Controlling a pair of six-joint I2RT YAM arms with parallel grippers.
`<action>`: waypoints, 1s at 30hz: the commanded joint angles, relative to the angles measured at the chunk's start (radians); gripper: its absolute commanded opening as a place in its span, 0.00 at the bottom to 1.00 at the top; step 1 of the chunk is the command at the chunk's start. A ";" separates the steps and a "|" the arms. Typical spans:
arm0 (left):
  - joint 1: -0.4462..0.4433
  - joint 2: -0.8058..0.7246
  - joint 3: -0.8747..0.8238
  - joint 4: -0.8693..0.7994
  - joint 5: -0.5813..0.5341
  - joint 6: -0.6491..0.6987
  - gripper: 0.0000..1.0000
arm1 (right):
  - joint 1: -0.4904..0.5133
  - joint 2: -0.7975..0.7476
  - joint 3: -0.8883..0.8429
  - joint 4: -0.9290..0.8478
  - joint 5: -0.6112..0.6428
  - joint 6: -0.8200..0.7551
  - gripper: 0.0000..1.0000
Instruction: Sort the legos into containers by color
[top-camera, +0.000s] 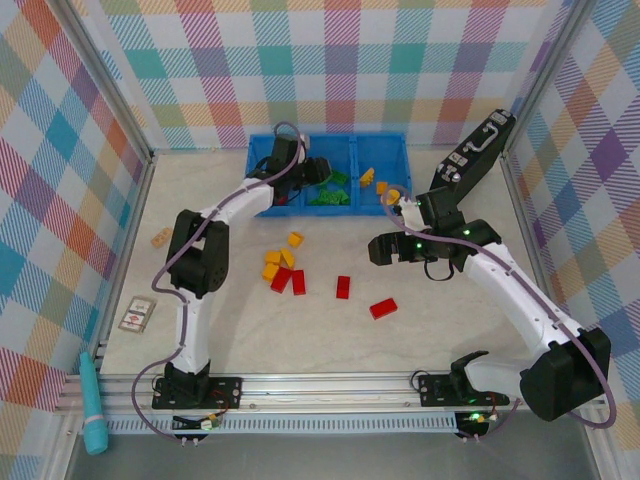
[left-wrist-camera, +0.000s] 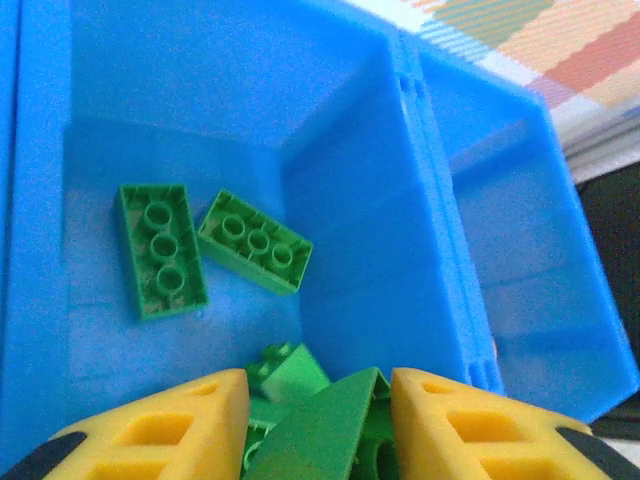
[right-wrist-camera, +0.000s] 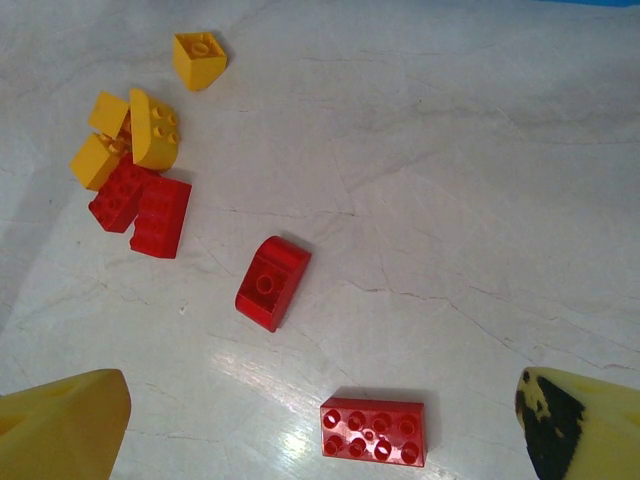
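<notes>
left gripper (left-wrist-camera: 318, 400): narrowed onto a green sloped brick (left-wrist-camera: 320, 435) that fills the gap between the two yellow fingers (left-wrist-camera: 160, 430); poised over the middle compartment of the blue tray (left-wrist-camera: 370, 200)

green pile (left-wrist-camera: 285, 365): directly under and just ahead of the left fingertips, on the compartment floor, partly hidden by the held brick

flat green bricks (left-wrist-camera: 162, 250): two, further ahead of the left fingers, side by side and nearly touching at one corner, each showing three rings

right gripper (top-camera: 383, 250): spread wide, nothing between the fingers; held above the table (right-wrist-camera: 450, 200), well apart from the tray

red eight-stud brick (right-wrist-camera: 372, 432): flat on the table, closest to the right gripper, lying between its two fingertips in the wrist view

red sloped brick (right-wrist-camera: 272, 282): alone, a little further ahead of the right fingers

red pair (right-wrist-camera: 160, 215): well ahead, off toward the finger at the left edge of the wrist view, the two touching

yellow bricks (right-wrist-camera: 155, 128): three, just past the red pair and touching it

lone yellow brick (right-wrist-camera: 200, 58): farthest ahead of the right fingers, apart from the cluster

yellow and orange bricks (top-camera: 380, 185): in the tray compartment nearest the right gripper

black case (top-camera: 478, 150): behind the right wrist, near the side wall

tan block (top-camera: 161, 237): on the table, outward of the left arm's elbow
</notes>
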 joint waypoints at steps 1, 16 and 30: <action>-0.011 0.036 0.052 0.067 -0.016 -0.066 0.45 | 0.007 -0.002 -0.015 0.014 0.002 -0.018 0.99; -0.013 -0.098 0.097 -0.080 0.006 0.069 0.52 | 0.007 -0.043 -0.032 0.007 0.003 -0.011 0.99; -0.024 -0.725 -0.374 -0.584 -0.258 0.350 0.56 | 0.007 -0.100 -0.049 0.015 -0.010 0.017 0.99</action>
